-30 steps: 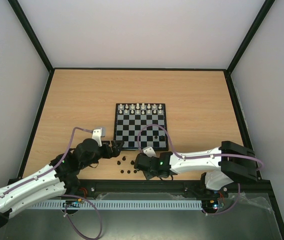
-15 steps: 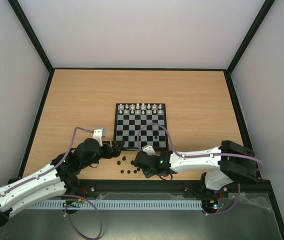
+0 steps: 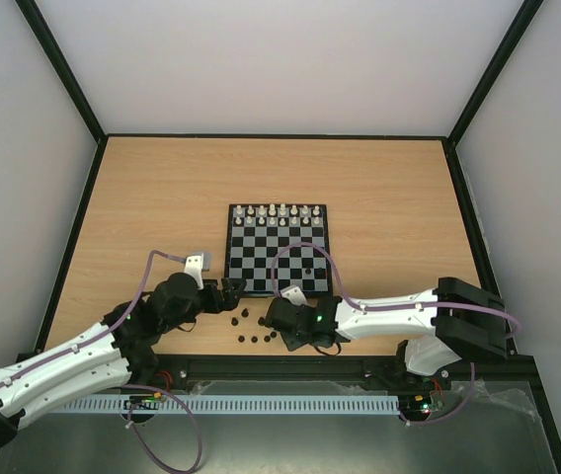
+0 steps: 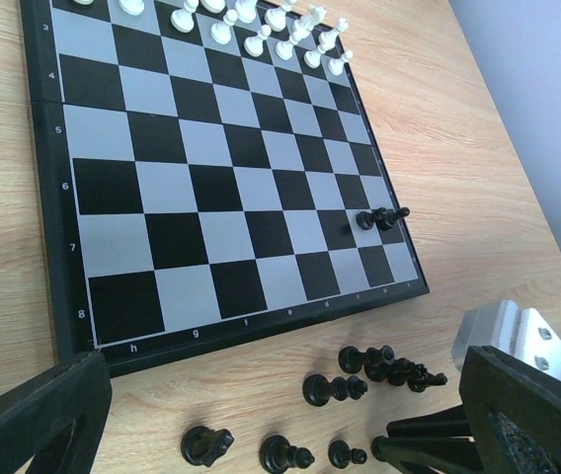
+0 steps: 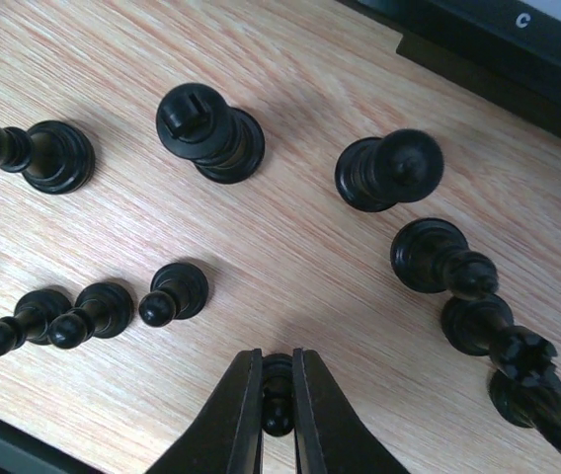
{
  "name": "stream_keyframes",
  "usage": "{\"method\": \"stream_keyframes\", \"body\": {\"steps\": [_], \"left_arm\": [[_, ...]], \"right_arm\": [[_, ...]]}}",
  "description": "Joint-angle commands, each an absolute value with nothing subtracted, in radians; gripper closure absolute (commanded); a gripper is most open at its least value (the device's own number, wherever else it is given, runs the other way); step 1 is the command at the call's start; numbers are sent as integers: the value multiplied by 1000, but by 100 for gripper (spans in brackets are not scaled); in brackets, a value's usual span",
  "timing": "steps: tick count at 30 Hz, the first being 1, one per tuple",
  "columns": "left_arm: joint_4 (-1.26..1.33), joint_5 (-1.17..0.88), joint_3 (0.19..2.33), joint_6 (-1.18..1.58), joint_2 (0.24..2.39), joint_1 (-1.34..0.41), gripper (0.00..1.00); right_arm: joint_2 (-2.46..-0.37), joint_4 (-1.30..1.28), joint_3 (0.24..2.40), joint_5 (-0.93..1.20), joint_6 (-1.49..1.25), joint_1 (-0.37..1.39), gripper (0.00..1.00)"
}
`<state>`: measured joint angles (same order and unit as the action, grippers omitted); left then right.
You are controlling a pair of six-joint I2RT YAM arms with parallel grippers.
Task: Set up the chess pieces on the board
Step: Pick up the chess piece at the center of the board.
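Your R gripper (image 5: 278,361) is low at the near table (image 5: 310,247) edge, jaws clamped on a pawn (image 5: 278,410). Around it the other dark pieces (image 5: 206,128) lie loose on the wood, all upright, just short of the board (image 4: 48,296). Your L gripper (image 3: 231,292) hovers by the board's near-left corner, jaws wide apart, nothing btwn them. A dark pair (image 4: 377,218) sits on the board by its near-right corner. White pieces (image 4: 261,20) line the far rows.

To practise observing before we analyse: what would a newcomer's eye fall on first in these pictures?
The chessboard sits midway across the table, white pieces lined along its far edge. Loose dark pieces lie scattered off its near edge, where the right arm's fingers pinch one small dark pawn.
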<state>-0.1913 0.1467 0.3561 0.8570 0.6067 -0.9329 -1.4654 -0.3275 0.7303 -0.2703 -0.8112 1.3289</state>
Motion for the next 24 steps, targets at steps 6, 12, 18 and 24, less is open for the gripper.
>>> {"method": "stream_keyframes", "body": {"steps": [6, 12, 18, 24], "left_arm": [[-170, 155, 367, 837, 625, -937, 1], [-164, 155, 376, 827, 638, -937, 0], [-147, 148, 381, 821, 665, -937, 1], [-125, 147, 381, 819, 698, -937, 1]], "right_arm": [[-1311, -410, 700, -282, -827, 1327, 96], [-1196, -430, 643, -284, -848, 1327, 96], [-1121, -441, 610, -290, -863, 1327, 96], [-1107, -460, 633, -313, -854, 1327, 95]]}}
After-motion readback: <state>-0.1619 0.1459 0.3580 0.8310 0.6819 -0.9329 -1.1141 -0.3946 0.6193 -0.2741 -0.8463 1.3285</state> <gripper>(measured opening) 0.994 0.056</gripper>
